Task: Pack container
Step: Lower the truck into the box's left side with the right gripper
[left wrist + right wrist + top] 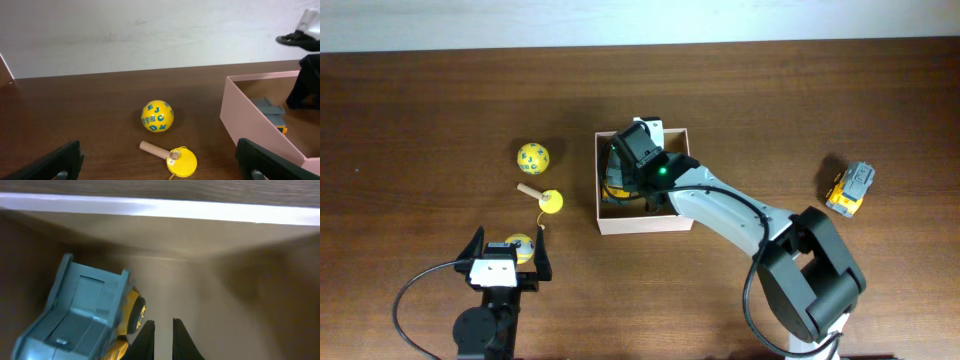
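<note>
Overhead, the right arm (730, 210) stretches across the counter (420, 100) and down into the container (645, 226) at mid-counter, while the left arm (492, 290) is raised, jaws wide apart over a yellow ball (520, 245). Left wrist: the container's pale wall stands at right. Right wrist: jaws together, gripping nothing, beside a grey-and-yellow toy truck (80, 315) inside.
</note>
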Controlling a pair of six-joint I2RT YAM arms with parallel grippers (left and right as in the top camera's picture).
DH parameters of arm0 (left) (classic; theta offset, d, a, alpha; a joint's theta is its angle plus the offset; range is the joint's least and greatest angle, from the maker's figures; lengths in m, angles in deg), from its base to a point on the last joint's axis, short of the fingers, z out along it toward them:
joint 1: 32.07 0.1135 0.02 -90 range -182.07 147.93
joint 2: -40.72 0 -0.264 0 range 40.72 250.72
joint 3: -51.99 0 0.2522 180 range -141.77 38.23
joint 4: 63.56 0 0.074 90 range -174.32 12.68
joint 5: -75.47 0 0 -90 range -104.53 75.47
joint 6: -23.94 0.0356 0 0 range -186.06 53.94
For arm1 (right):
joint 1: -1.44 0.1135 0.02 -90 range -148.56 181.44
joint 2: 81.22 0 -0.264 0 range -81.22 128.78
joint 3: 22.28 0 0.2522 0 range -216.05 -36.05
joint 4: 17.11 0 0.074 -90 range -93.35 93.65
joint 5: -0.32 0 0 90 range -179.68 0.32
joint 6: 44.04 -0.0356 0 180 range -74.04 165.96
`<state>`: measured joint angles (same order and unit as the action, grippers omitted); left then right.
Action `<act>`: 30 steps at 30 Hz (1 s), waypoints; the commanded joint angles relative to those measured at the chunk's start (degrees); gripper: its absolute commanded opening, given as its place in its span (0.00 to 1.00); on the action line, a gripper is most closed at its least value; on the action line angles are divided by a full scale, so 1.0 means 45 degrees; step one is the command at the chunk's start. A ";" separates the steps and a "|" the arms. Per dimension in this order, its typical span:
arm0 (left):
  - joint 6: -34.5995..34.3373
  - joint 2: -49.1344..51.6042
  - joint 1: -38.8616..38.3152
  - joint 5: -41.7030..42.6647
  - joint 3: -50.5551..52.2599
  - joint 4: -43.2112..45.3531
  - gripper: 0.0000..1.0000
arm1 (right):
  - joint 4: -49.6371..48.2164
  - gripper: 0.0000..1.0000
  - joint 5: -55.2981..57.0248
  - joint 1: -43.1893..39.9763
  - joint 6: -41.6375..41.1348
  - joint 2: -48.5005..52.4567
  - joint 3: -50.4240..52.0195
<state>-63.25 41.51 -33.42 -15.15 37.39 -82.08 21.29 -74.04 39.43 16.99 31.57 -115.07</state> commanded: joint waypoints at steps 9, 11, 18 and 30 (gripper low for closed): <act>0.0204 -0.0112 0.0078 0.0097 0.0068 -0.0010 0.99 | -0.0675 0.09 0.0199 -0.0058 -0.0097 0.0461 -0.0170; 0.0204 -0.0112 0.0078 0.0097 0.0068 -0.0010 0.99 | -0.0743 0.09 0.0151 -0.0058 -0.0097 0.0461 -0.0170; 0.0204 -0.0112 0.0078 0.0097 0.0068 -0.0010 0.99 | -0.0976 0.09 -0.0034 -0.0058 -0.0097 0.0471 -0.0170; 0.0204 -0.0068 0.0078 0.0097 0.0068 -0.0010 0.99 | -0.1209 0.09 -0.0855 -0.0058 -0.0044 0.0879 -0.0170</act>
<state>-63.25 41.51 -33.42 -15.15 37.39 -82.08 16.25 -75.99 39.43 16.99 33.91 -115.07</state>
